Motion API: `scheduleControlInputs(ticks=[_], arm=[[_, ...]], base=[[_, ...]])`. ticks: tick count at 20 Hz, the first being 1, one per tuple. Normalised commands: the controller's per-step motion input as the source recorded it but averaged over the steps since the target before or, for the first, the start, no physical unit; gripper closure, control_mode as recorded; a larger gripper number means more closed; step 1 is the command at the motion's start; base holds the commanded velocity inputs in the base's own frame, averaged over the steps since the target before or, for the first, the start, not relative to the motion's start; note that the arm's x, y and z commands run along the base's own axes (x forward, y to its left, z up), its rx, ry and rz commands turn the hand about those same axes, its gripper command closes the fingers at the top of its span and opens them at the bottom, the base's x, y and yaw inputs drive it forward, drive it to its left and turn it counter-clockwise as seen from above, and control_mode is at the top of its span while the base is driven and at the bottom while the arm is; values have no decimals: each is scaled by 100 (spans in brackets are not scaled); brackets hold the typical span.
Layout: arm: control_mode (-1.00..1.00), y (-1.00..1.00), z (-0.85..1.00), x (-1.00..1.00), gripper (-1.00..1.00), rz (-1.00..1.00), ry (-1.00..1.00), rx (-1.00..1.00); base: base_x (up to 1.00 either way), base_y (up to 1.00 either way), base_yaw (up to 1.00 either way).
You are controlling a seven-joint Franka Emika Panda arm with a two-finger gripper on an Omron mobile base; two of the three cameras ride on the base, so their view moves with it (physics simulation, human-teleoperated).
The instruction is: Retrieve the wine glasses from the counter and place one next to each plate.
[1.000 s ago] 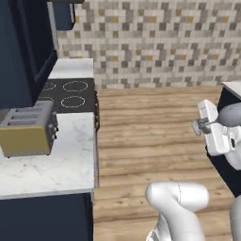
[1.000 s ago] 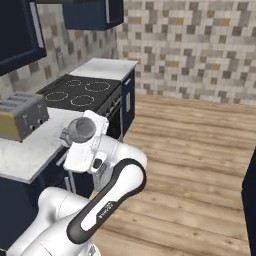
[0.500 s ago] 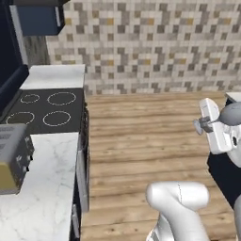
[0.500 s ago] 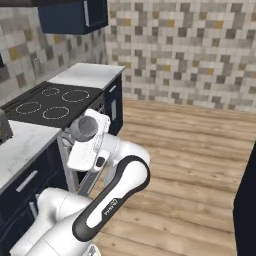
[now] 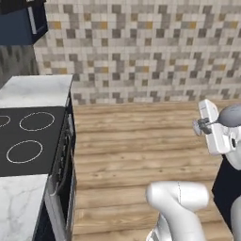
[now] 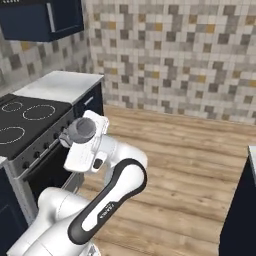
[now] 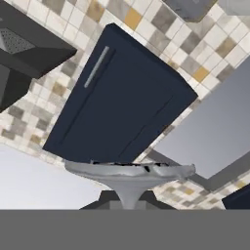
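Gripping a wine glass [image 7: 129,173] with the gripper [image 7: 128,200], jaws pinched almost fully together on the thin stem, the dark fingertips [image 7: 100,201] sitting tight on either side of it. Showing, in the hand view, the flared grey end of the glass spreading wide just above the tips and tapering down into the stem between them; not telling clearly whether that end is foot or bowl. Pointing along the glass towards a dark navy cabinet door [image 7: 117,93] with a slim pale handle, set against a mosaic tile wall [image 7: 49,93], with a dark range hood [image 7: 24,53] jutting in at the upper left of that tilted view. Hanging, in the left base view, at the right side of the picture, the gripper [image 5: 199,126] facing left over the wooden floor [image 5: 132,150], well apart from the black cooktop [image 5: 28,136] at the left. Lying beyond the cooktop, against the tiled wall, a short marble top [image 5: 37,89]; lying nearer the camera, a second marble top [image 5: 19,207]. Bending, in the right base view, the white arm [image 6: 115,200] up from the lower left and carrying its hand just beside the front edge of the stove, above the floor
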Motion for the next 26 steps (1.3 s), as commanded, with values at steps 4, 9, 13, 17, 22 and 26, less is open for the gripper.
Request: scheduleControlInputs(ticks=[4, 9, 13, 17, 22, 26], arm=[[100, 0, 0, 0, 100, 0, 0, 0], [100, 0, 0, 0, 100, 0, 0, 0], [100, 0, 0, 0, 100, 0, 0, 0], [100, 0, 0, 0, 100, 0, 0, 0], [100, 0, 0, 0, 100, 0, 0, 0], [100, 0, 0, 0, 100, 0, 0, 0]], base=[[100, -13, 0], [100, -8, 0], [100, -29, 0], [100, -57, 0], [100, -74, -2], [98, -100, -20]])
